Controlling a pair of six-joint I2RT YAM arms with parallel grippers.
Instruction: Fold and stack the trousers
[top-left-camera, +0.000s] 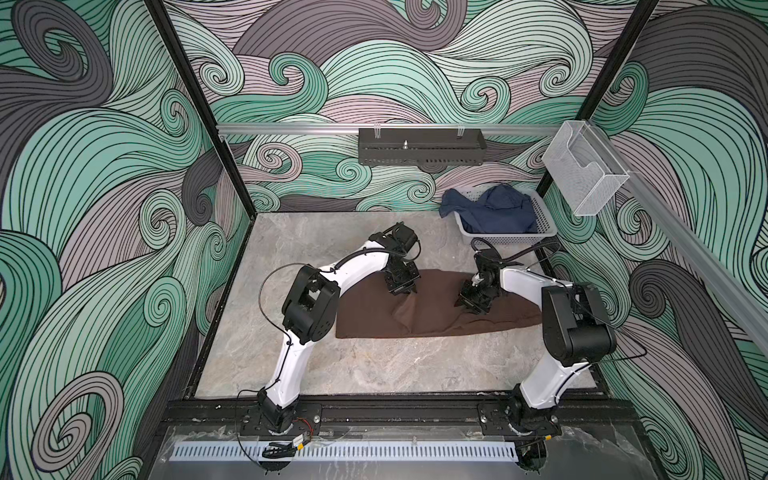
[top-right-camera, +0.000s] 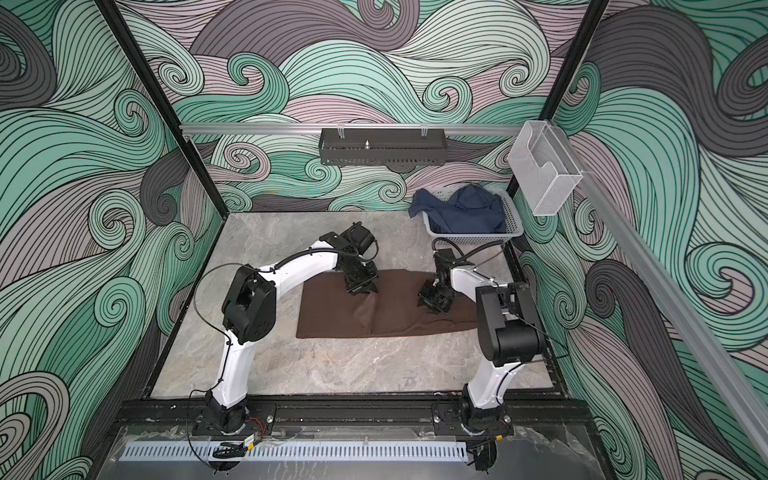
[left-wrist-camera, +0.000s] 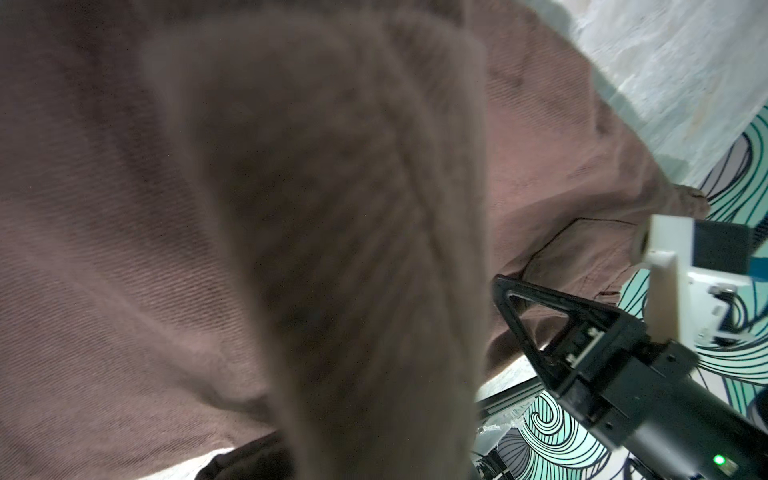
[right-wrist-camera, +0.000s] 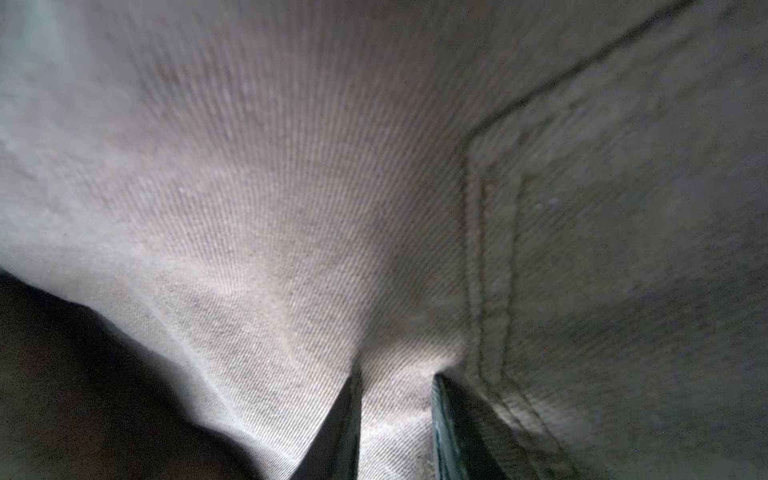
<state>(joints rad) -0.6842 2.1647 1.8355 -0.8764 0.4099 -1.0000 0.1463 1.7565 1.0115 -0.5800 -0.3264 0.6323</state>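
The grey marbled table (top-left-camera: 374, 370) carries the trousers (top-left-camera: 374, 320) (top-right-camera: 336, 320) across its middle, left to right: dark chocolate-brown, plain soft twill, folded into a long flat band whose right end runs under my right arm. A low ridge of cloth rises near the middle. Up close, a stitched pocket seam (right-wrist-camera: 490, 270) shows. My left gripper (top-left-camera: 402, 293) (top-right-camera: 361, 291) is clamped tight on a flap at the far edge. My right gripper (top-left-camera: 465, 305) (right-wrist-camera: 395, 374) pinches a thicker fold between its fingers (right-wrist-camera: 351, 415), which stand a little apart
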